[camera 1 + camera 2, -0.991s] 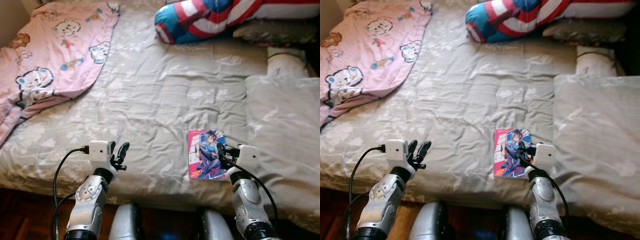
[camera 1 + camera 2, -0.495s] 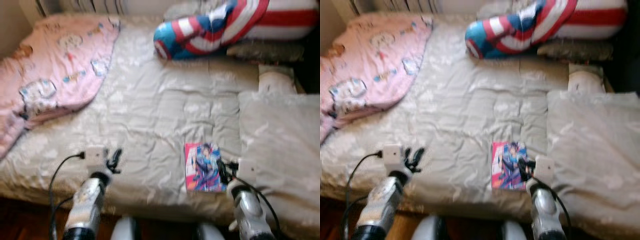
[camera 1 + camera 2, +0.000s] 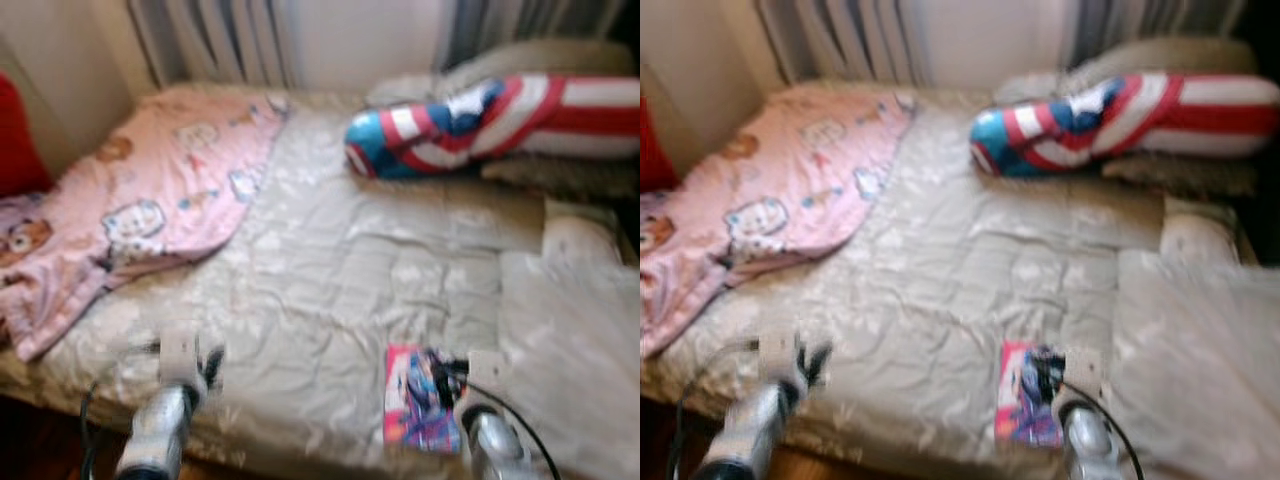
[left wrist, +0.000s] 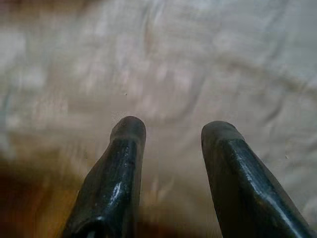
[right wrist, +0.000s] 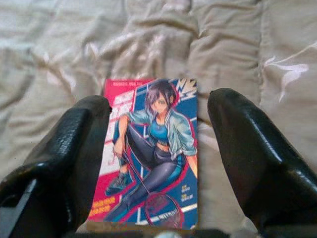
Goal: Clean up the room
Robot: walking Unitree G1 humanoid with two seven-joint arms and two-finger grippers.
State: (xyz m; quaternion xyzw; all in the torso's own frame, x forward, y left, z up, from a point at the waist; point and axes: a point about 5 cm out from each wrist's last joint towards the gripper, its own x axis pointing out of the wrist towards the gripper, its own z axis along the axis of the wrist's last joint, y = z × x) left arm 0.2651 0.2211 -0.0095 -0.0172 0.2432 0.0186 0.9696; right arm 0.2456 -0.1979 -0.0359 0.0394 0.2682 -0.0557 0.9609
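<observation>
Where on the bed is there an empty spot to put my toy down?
The biggest bare patch is the middle of the grey bedspread, between the pink blanket on the left and the folded grey cover on the right. It is crowded at the head, where the striped pillow lies, and near the front edge by the comic book, with the right pincer open over it.

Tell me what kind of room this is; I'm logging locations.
Most likely a bedroom: a bed with a rumpled beige quilt, a pink cartoon-print blanket, and a striped red, white and blue cushion near curtains.
</observation>
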